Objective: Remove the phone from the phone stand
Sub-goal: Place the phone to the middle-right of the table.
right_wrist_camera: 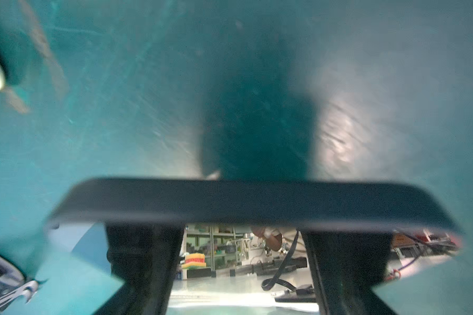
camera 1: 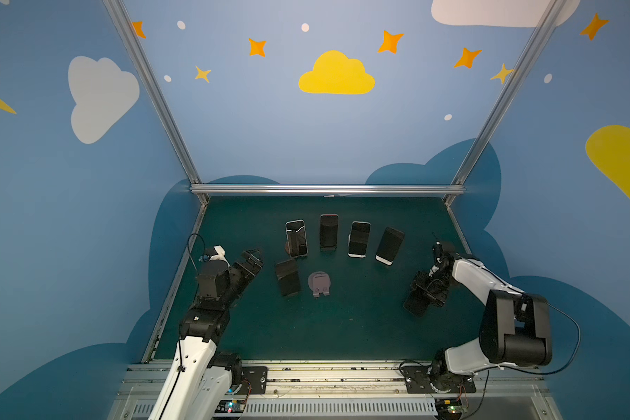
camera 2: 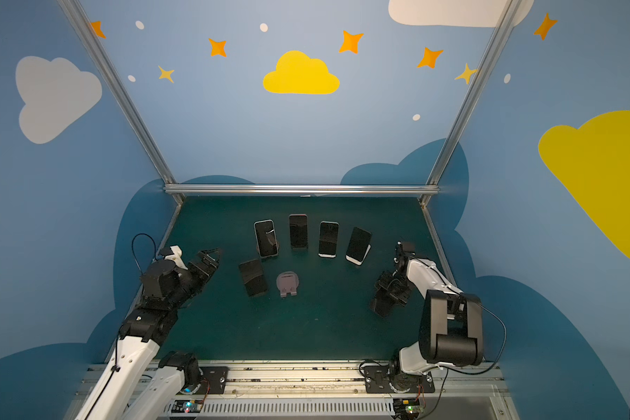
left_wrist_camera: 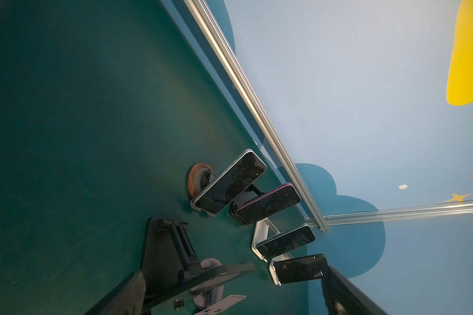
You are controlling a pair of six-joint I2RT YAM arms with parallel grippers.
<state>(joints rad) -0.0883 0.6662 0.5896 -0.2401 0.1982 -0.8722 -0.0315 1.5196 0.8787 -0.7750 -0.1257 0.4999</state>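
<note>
A black phone (camera 1: 413, 306) (camera 2: 380, 306) hangs just above the green mat at the right, off any stand, with my right gripper (camera 1: 425, 295) (camera 2: 393, 290) shut on it. In the right wrist view the phone (right_wrist_camera: 251, 203) spans the frame between the dark fingers (right_wrist_camera: 142, 261), its glass mirroring the room. An empty lilac round phone stand (camera 1: 319, 283) (camera 2: 288, 284) sits mid-table, with a black stand (camera 1: 288, 278) (left_wrist_camera: 164, 251) to its left. My left gripper (camera 1: 252, 260) (camera 2: 210, 257) (left_wrist_camera: 230, 300) hovers open just left of the black stand, holding nothing.
Behind these, a row of phones leans on stands: a white-edged one on a wooden base (camera 1: 296, 238) (left_wrist_camera: 230, 182), a purple one (camera 1: 329, 231) (left_wrist_camera: 268, 203), and two on white stands (camera 1: 359, 239) (camera 1: 390, 245). Aluminium rails (camera 1: 326, 189) border the mat.
</note>
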